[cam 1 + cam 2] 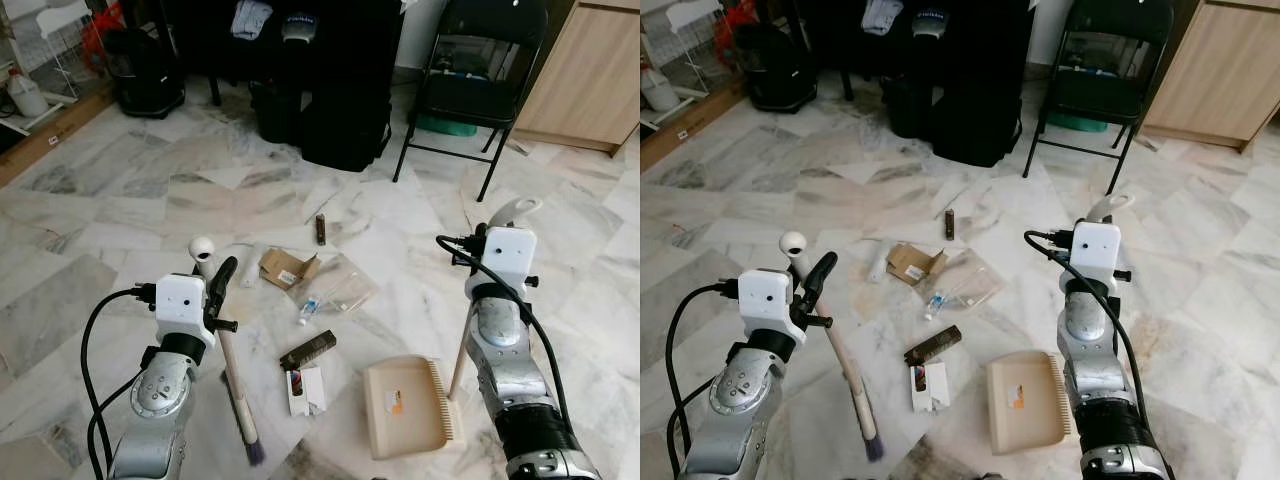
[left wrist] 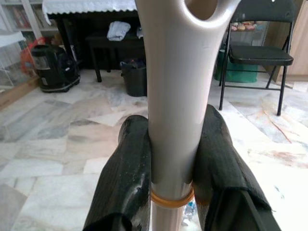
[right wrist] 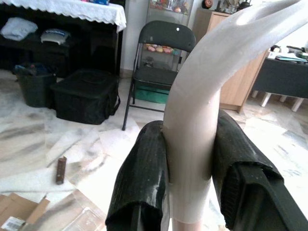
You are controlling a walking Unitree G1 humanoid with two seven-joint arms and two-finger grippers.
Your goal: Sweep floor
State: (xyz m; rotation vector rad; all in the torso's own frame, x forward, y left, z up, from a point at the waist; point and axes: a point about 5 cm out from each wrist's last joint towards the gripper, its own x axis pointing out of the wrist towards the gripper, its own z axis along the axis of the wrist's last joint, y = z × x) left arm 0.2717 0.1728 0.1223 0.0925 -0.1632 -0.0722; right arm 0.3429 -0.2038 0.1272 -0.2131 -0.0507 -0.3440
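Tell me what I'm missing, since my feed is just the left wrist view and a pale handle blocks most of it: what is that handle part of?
Observer: A broom; the left gripper clamps its handle, bristles on the floor.
Operator: Is the dustpan ready?
Observer: Yes, the beige dustpan lies flat on the tiles, its upright handle held by the right gripper.
Operator: Where is the rubbish?
Observer: Ahead of both tools: a cardboard piece, a clear plastic bag, a dark wrapper and a small box.
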